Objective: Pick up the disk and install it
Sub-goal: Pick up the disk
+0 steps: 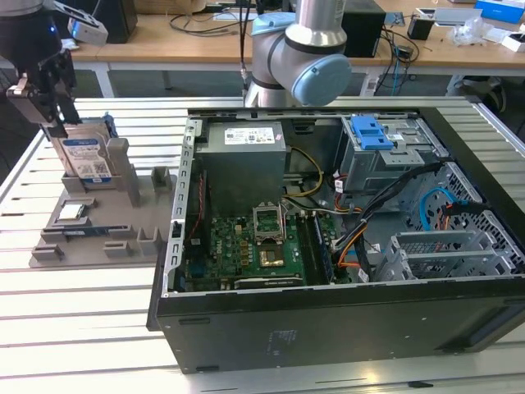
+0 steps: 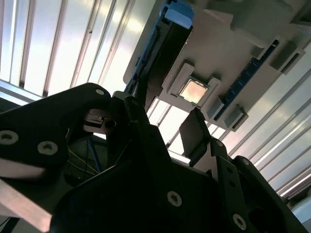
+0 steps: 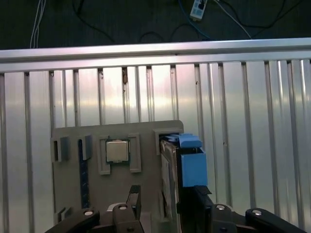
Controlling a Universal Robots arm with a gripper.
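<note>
Jaws spread, seemingly astride the upright disk [image 3: 189,165] in grey holder [image 3: 112,189], processor [image 3: 116,151] beside.

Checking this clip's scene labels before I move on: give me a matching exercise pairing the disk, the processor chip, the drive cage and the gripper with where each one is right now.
Things:
1. disk
2. processor chip
3. drive cage with blue handle
4. gripper

Places:
A. inside the open computer case
B. lying flat in a pocket of the grey holder
C. at the disk's upper edge
D. standing on edge in the grey holder

Pairs: 1-D, 2-B, 3-A, 4-C
</note>
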